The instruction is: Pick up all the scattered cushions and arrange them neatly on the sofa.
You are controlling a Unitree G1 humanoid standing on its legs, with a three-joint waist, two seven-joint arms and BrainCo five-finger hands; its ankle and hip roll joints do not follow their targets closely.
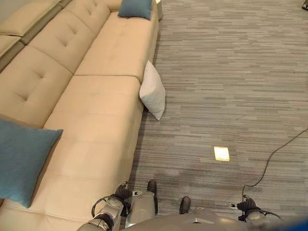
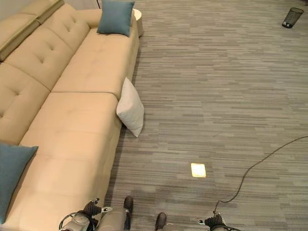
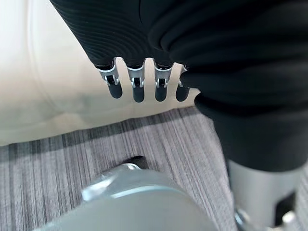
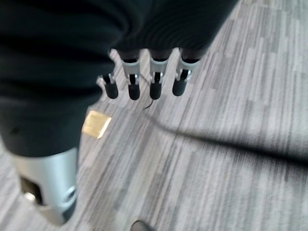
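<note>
Grey striped carpet (image 2: 216,96) with a black wastebasket (image 2: 292,17) far off.

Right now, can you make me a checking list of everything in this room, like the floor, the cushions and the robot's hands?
Surface: grey striped carpet, with a beige sofa along the robot's left.
Job's things: white cushion on the floor, leaning against the sofa's front edge; teal cushion on the near seat; second teal cushion at the far end.
Clutter: small brass floor plate.
Hands: left hand and right hand hang open, holding nothing.
Cables: long dark cable across the carpet on the right.
Surroundings: black wastebasket far off.
</note>
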